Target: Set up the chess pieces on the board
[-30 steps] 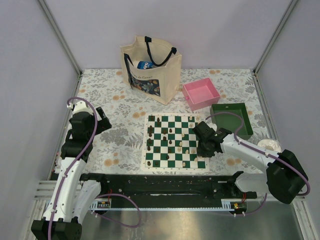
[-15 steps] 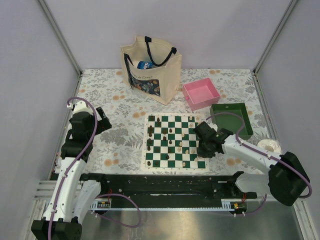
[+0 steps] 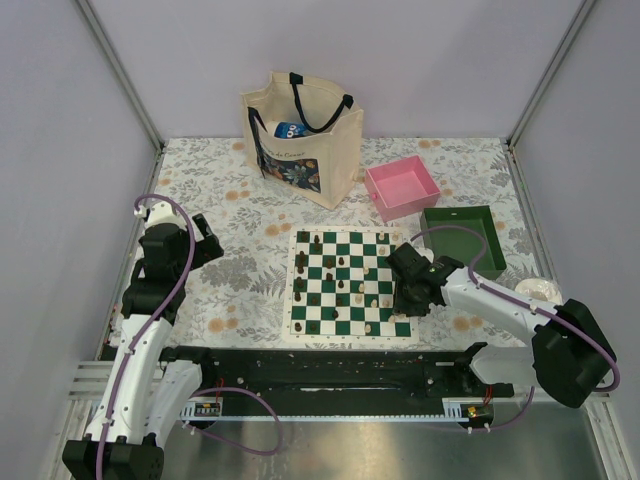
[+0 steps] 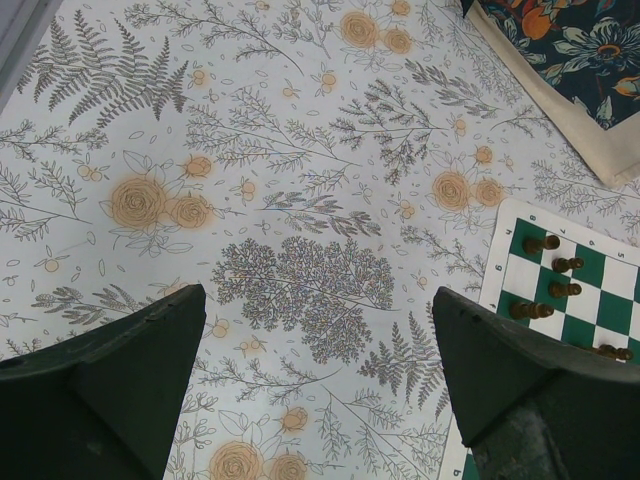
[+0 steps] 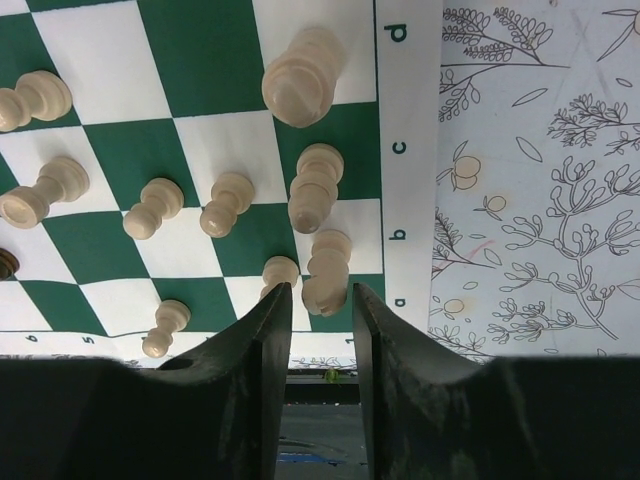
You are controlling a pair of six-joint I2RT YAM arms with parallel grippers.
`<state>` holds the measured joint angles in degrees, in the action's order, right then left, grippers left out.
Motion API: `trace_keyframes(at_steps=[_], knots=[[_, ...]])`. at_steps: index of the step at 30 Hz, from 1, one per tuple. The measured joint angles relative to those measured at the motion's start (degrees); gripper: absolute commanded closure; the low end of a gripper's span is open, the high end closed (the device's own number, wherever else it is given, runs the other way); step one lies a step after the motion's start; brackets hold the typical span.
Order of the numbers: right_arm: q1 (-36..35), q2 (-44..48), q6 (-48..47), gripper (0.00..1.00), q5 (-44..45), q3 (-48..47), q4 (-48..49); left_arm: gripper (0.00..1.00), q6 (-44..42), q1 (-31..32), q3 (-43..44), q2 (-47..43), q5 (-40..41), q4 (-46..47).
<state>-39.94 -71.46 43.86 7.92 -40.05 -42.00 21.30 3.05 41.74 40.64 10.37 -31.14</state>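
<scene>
Straddling a cream piece [image 5: 326, 270] on the board [image 5: 200, 50], right gripper [image 5: 322, 293] narrowly parted, grip unclear; left gripper [image 4: 318, 300] spread

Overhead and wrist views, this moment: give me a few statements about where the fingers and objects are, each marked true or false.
1. The left fingers are spread wide above the floral cloth with nothing between them. True.
2. The right fingers are over the green tray. False: they are at the edge of the board, either side of a cream piece.
3. Dark pieces and cream pieces are both on the board. True.
4. The tote bag lies flat on its side. False: it stands upright beyond the board.
</scene>
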Motion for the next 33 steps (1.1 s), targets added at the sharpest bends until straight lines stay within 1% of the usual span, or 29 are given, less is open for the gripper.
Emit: trace_keyframes(at_steps=[9, 13, 18, 20, 23, 28, 33], knots=[[0.0, 0.9, -0.7, 0.55, 0.1, -1.2, -1.9, 0.01, 0.0, 0.0, 0.0, 0.4, -0.2, 0.1], [0.0, 2.9, -2.0, 0.53, 0.6, -5.4, -3.9, 0.01, 0.0, -0.1, 0.0, 0.4, -0.2, 0.1], [0.0, 5.2, -4.0, 0.51, 0.9, -9.9, -2.1, 0.01, 0.0, -0.1, 0.0, 0.3, -0.2, 0.1], [0.0, 3.9, -4.7, 0.50, 0.3, -11.0, -1.0, 0.01, 0.0, -0.2, 0.0, 0.3, -0.2, 0.1], [-0.6, -0.8, -5.7, 0.50, -1.1, -12.9, 0.6, 0.01, 0.0, -0.2, 0.0, 0.2, -0.2, 0.1], [-4.5, -10.6, -7.2, 0.48, -3.3, -17.4, 2.0, 0.01, 0.0, -0.2, 0.0, 0.2, -0.2, 0.2], [-7.6, -16.4, -7.8, 0.48, -5.5, -19.9, 3.5, 0.01, 0.0, -0.2, 0.0, -0.2, -0.1, 0.2]])
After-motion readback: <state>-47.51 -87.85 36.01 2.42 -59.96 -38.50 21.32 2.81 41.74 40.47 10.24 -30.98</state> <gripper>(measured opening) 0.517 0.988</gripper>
